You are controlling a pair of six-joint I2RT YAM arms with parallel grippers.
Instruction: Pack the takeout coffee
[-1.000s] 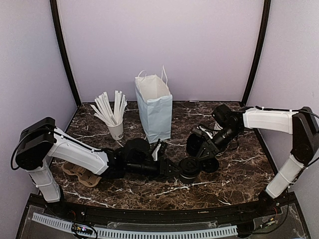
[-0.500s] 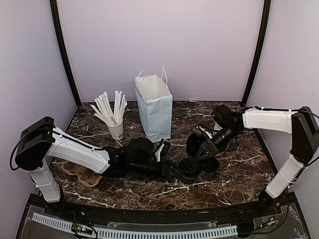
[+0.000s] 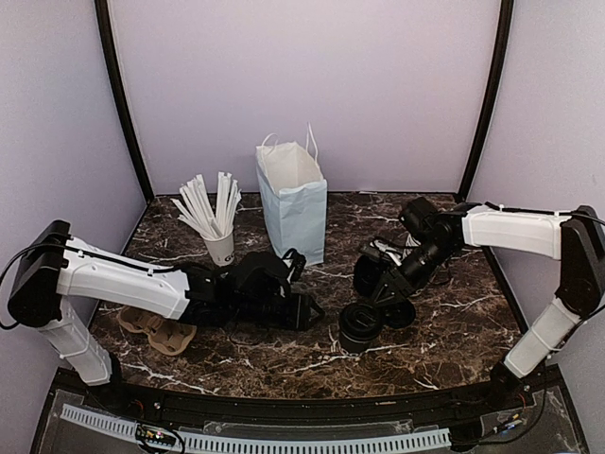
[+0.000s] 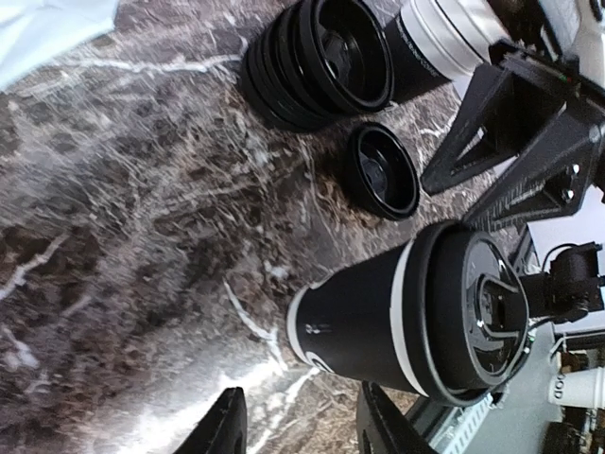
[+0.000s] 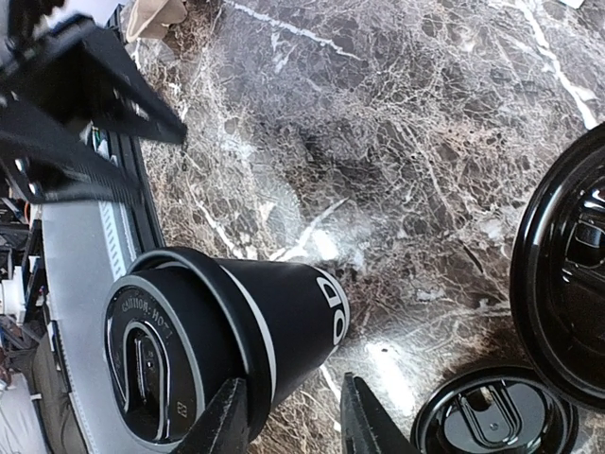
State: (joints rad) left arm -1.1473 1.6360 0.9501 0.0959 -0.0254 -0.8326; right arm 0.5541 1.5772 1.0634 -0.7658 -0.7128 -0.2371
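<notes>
takeout coffee [image 3: 360, 323]: lidded, upright on the marble table [image 3: 454, 322], front centre. left gripper [image 4: 301, 421]: jaws spread, empty. right gripper [image 5: 286, 411]: same. paper bag [image 3: 293, 203]: behind, mouth open. i'd pinch the cup wall below the lid, gently, keeping it level.

On my marble table [image 3: 463, 331] stands a paper bag [image 3: 295, 213]; left of it a cup of sticks [image 3: 219, 246], near-right the takeout coffee [image 3: 360, 323] and a loose lid [image 3: 401, 314]

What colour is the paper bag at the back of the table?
The paper bag is pale blue outside, white inside; clearest in the top external view.
</notes>
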